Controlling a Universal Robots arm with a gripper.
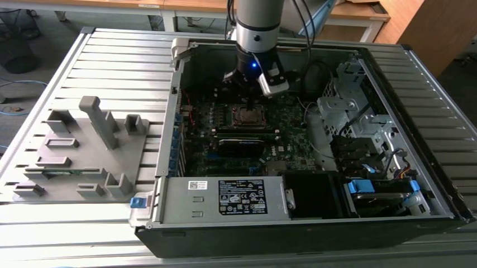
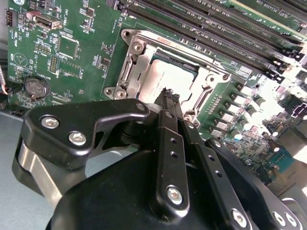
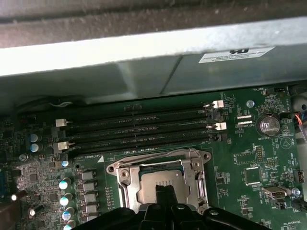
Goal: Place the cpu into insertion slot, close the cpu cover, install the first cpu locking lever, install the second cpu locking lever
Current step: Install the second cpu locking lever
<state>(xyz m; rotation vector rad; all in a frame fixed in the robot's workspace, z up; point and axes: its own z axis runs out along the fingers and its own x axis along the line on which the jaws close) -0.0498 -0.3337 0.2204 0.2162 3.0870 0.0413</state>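
Overhead, the end effector [image 2: 169, 96], fingers together, hovers above the cpu [image 2: 160, 79]; memory slots [image 3: 139, 127] lie beside.

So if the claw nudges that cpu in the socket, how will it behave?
The cpu looks flat, rigid and thin, so probably light and unlikely to tip. The cpu cover frames it, so it likely won't slide. The claw tips sit at its edge.

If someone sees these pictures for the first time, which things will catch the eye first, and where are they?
First the open computer case on the slatted table, with the arm reaching down into it over the green motherboard. In both wrist views, the black hand hangs with its fingertips together right over the cpu, which lies in the insertion slot, framed by silvery metal. A grey fixture lies at the exterior view's left.
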